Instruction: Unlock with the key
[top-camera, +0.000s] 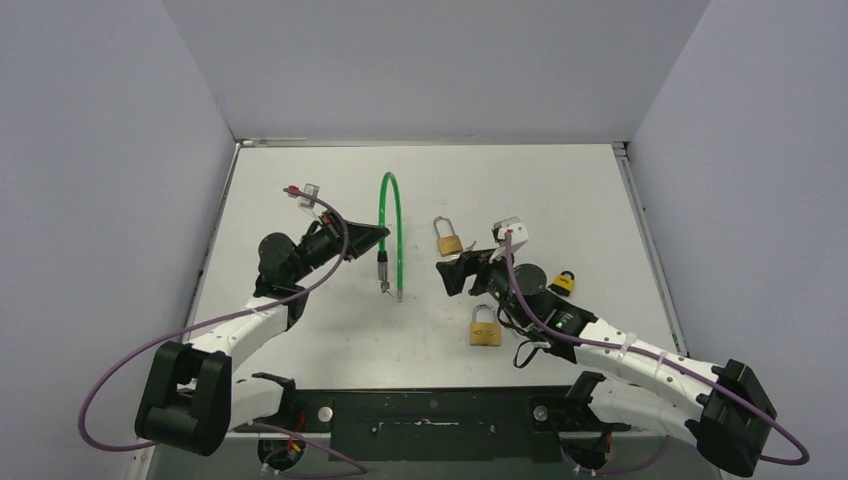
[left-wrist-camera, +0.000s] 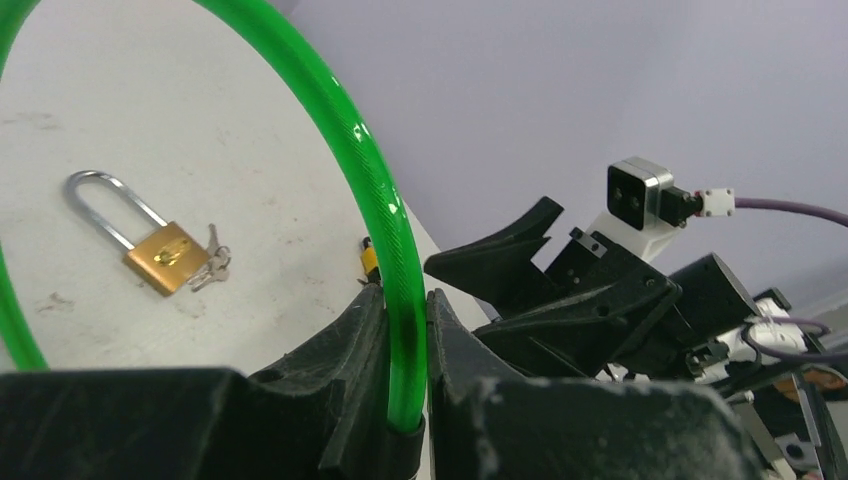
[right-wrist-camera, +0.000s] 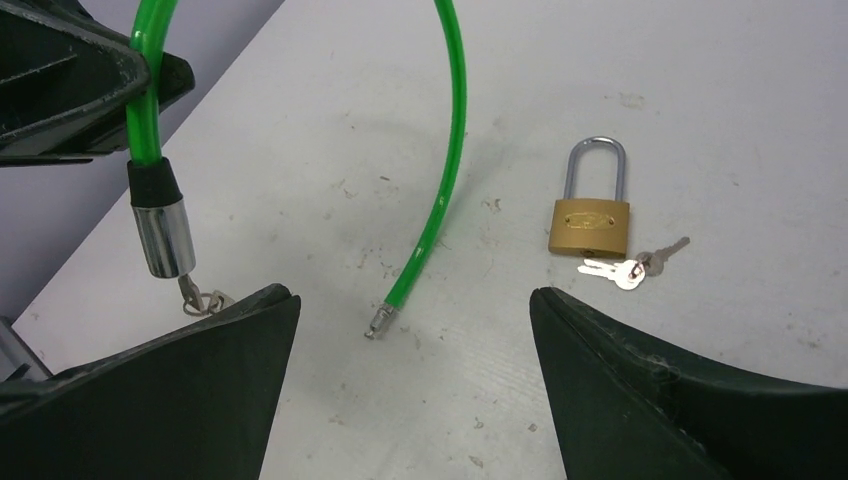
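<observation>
Grip: your left gripper (top-camera: 378, 237) (left-wrist-camera: 405, 310) is pinched narrow on the green cable lock (top-camera: 390, 190) (left-wrist-camera: 350, 130) (right-wrist-camera: 455, 120), just above its black collar, left of centre in the top view.
Barrel: the chrome lock barrel (top-camera: 381, 268) (right-wrist-camera: 165, 235) hangs straight down below those fingers, at the left edge of the right wrist view.
Keys: you have a small key bunch (right-wrist-camera: 200, 298) at the barrel's lower end; whether it touches the table cannot be told.
Cable: it arches toward the top of the frame and comes back down beside the barrel.
Free end: the metal tip (top-camera: 399, 296) (right-wrist-camera: 377, 322) hangs above the table (top-camera: 300, 180), apart from the barrel.
Right gripper (top-camera: 447, 272) (right-wrist-camera: 412, 300): spread wide, holding nothing, facing the cable ends from right of centre.
Padlocks: a long-shackle brass padlock (top-camera: 447, 240) (left-wrist-camera: 165, 255) (right-wrist-camera: 590, 225) lies flat at centre, its loose keys (left-wrist-camera: 212, 265) (right-wrist-camera: 625, 268) touching it. A second brass padlock (top-camera: 485, 330) lies lower. A small yellow padlock (top-camera: 565, 283) sits beside your right arm.
</observation>
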